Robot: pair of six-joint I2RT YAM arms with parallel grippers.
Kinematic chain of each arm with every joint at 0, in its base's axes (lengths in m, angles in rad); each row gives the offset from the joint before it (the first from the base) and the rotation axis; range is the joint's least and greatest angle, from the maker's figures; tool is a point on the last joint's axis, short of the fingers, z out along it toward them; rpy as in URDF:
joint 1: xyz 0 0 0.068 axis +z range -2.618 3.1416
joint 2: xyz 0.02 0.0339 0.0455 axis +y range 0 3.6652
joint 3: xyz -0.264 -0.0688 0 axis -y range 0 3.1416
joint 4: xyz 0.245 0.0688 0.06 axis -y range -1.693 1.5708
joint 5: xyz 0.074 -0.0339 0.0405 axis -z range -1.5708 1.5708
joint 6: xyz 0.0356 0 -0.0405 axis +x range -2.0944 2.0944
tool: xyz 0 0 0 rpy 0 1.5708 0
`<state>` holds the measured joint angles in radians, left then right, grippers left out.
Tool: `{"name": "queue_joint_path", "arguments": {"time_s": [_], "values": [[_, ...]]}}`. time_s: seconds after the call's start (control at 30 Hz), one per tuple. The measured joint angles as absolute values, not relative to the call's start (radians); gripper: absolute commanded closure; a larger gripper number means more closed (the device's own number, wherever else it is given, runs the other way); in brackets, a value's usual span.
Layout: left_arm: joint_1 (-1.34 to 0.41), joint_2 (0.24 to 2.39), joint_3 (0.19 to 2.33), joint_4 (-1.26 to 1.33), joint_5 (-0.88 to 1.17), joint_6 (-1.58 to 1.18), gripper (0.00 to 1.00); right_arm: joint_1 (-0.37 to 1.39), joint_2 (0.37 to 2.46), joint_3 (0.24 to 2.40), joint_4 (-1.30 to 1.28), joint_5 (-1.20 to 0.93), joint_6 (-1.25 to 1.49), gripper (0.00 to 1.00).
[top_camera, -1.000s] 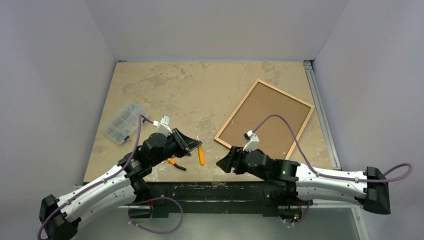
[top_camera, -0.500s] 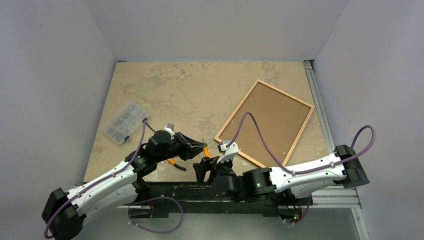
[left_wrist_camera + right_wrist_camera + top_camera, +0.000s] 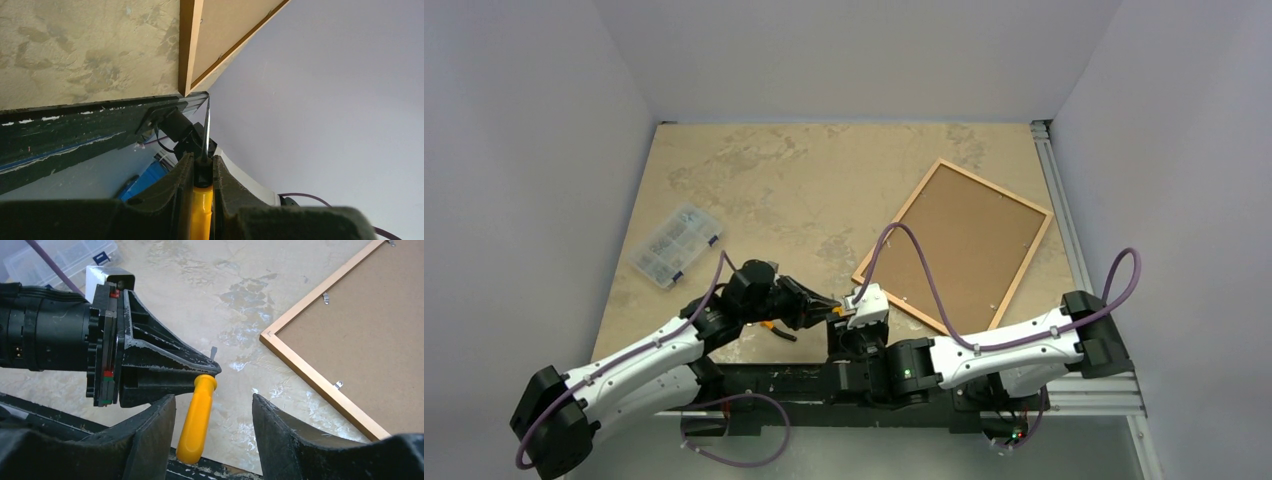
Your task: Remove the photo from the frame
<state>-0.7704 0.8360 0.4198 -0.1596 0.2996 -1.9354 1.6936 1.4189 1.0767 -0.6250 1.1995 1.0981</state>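
Light even, diffuse, from overhead; no hard shadows anywhere. Top view: sharp, tabletop (image 3: 774,180) bright, walls (image 3: 874,50) flat grey, no glare. Left wrist cam: my left fingers (image 3: 170,200) dark, blurred at btm edge; screwdriver (image 3: 201,210) too close, out of focus; frame (image 3: 190,45) crisp. Right wrist cam: my right fingers (image 3: 300,440) black, soft-edged; soft highlight on screwdriver handle; bkgd sharp.

A screwdriver (image 3: 196,422) with a yellow handle is clamped near its collar in the left claw (image 3: 212,371), and its thin shaft is pointed out past the tips. The handle is flanked by the spread fingers of the right claw (image 3: 214,405). A clear compartment box (image 3: 674,245) is seen well to the left of the left claw, on the marbled beige table (image 3: 804,180). An orange-handled tool (image 3: 774,327) is laid to the left of that claw's tips.
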Motion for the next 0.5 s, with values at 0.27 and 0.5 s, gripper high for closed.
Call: {"name": "queue_joint_path", "arguments": {"time_s": [0.27, 0.5], "values": [[-0.770, 0.861, 0.420, -0.147, 0.311, -1.953, 1.00, 1.679, 1.352, 0.971, -0.543, 1.182, 1.098, 0.37], [-0.768, 0.880, 0.420, -0.119, 0.311, -1.954, 1.00, 1.628, 1.283, 0.891, -0.392, 1.120, 1.022, 0.42]]}}
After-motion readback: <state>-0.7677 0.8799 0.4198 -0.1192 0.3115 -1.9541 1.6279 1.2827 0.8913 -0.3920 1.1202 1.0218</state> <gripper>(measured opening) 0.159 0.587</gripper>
